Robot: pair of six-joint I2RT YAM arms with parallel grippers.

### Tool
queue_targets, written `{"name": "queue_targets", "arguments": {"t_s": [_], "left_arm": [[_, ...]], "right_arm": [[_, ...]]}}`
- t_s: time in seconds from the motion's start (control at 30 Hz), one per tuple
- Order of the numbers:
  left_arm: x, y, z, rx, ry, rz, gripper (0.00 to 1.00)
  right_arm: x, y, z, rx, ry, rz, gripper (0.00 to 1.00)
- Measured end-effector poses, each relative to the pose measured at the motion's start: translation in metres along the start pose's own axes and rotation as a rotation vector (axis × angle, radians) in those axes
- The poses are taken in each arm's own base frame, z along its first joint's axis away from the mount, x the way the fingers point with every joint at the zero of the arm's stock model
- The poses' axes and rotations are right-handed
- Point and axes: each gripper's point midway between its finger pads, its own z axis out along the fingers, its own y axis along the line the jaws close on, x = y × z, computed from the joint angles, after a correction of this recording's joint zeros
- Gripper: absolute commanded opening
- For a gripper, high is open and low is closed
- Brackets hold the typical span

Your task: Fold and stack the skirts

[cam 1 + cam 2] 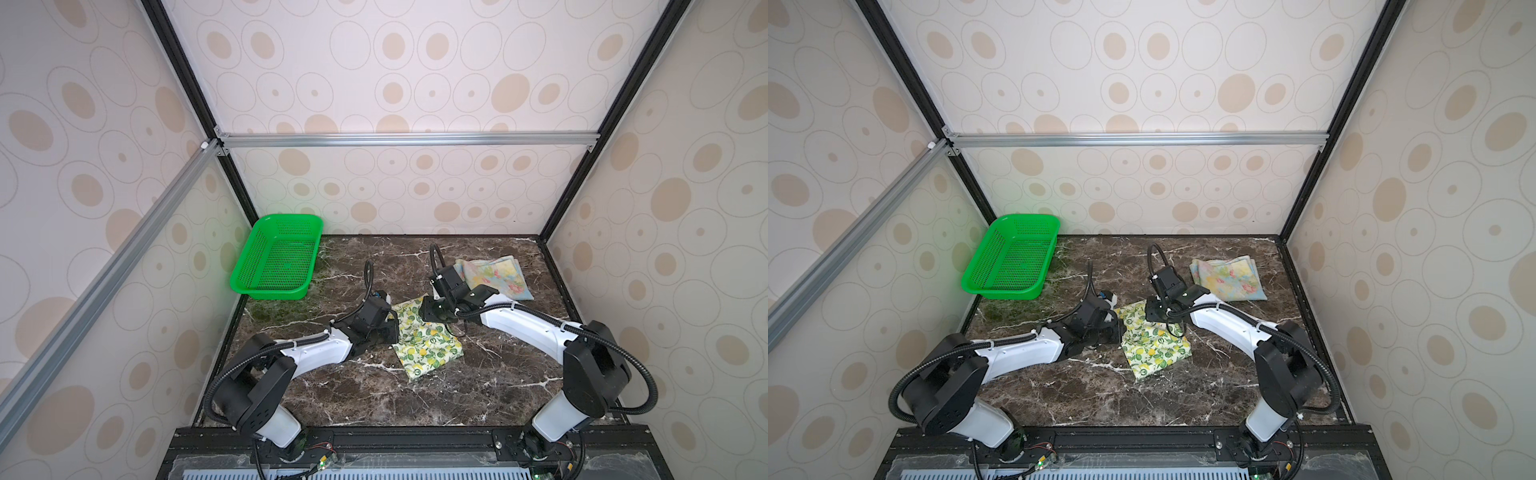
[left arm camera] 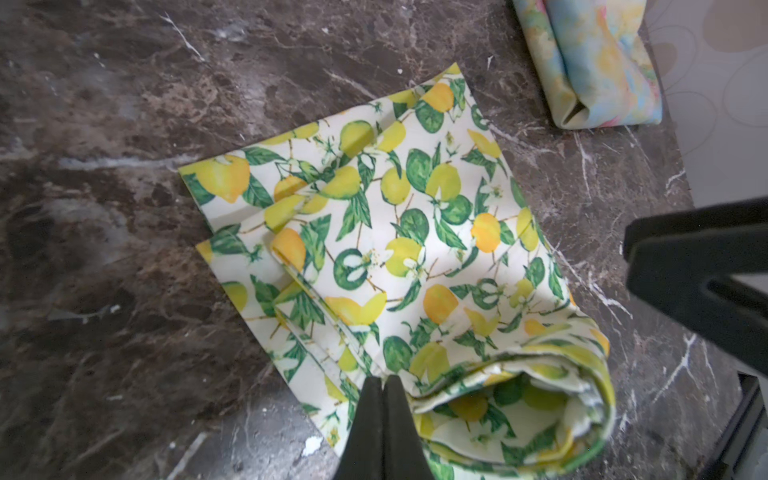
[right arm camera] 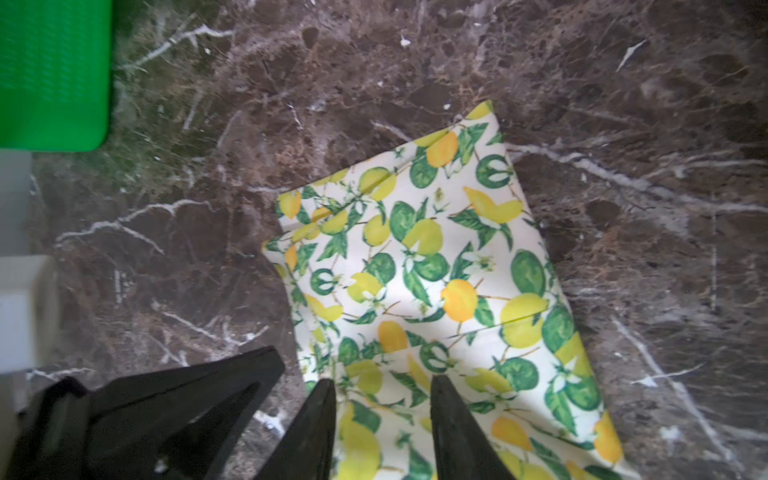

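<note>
The lemon skirt [image 1: 424, 338] lies near the middle of the worktop [image 1: 374, 395]. It is partly folded, with loose layers showing and one end curled up. The flower skirt [image 1: 496, 276] sits folded at about 2 o'clock on the worktop, apart from the lemon one. A green basket [image 1: 291, 217] rests at about 10 o'clock.

The left end effector [image 2: 380, 384] is at the 9 o'clock side of the lemon skirt. Its jaws are pressed together on the cloth edge, and the cloth curls up beside them, so it looks like it is pinching that edge. The right end effector [image 3: 382, 380] is at the 12 o'clock side of the lemon skirt. Its jaws stand a little apart with flat cloth under the gap, so it is not holding anything.

The skirt looks thin, light and floppy. It will bend and sag, and the layers may slide off each other. It seems best to grab two corners of one edge, all layers at once. Then the fold can come over neat. After that, it must go on top of the flower skirt.
</note>
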Motion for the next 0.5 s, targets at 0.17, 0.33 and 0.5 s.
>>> {"name": "queue_targets", "arguments": {"t_s": [0.17,0.33,0.5], "left_arm": [[-0.007,0.000,0.022,-0.004,0.014,-0.005,0.00],[-0.009,-0.002,0.038,0.004,0.028,-0.003,0.00],[-0.008,0.008,0.048,-0.010,0.042,-0.010,0.00]], "right_arm": [[0.007,-0.011,0.019,0.010,0.045,-0.007,0.22],[0.021,-0.011,0.026,-0.020,0.080,-0.004,0.18],[0.047,-0.015,0.032,-0.018,0.137,-0.002,0.17]]}}
